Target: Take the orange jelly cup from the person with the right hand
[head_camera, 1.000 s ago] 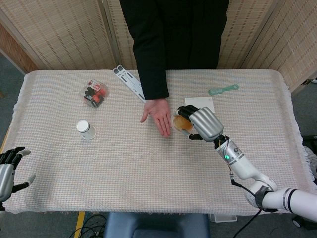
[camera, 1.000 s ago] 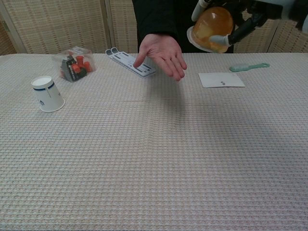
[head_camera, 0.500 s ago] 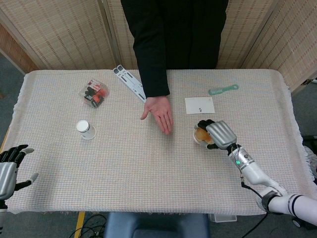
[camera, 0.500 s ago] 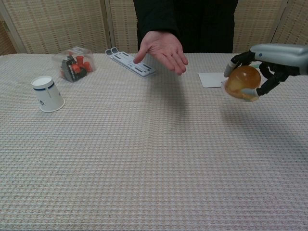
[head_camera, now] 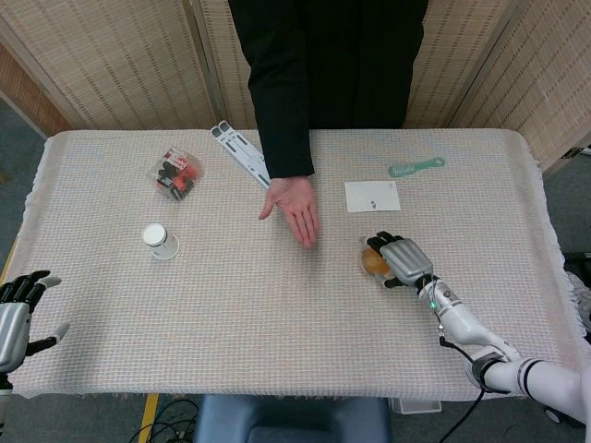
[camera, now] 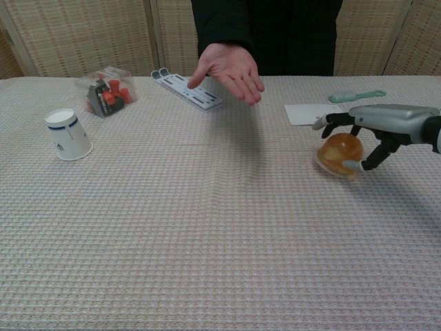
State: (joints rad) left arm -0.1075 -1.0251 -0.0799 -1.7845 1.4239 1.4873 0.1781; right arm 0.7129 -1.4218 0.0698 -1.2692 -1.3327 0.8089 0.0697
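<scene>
Jelly cup [camera: 339, 153] sat low over the table at our one o'clock, our right hand [camera: 375, 131] wrapped over its dome. We judged it light, slick and squashy, best held by the rim. Open cloth lay toward us; the person's hand [head_camera: 295, 207] hovered at twelve.
</scene>
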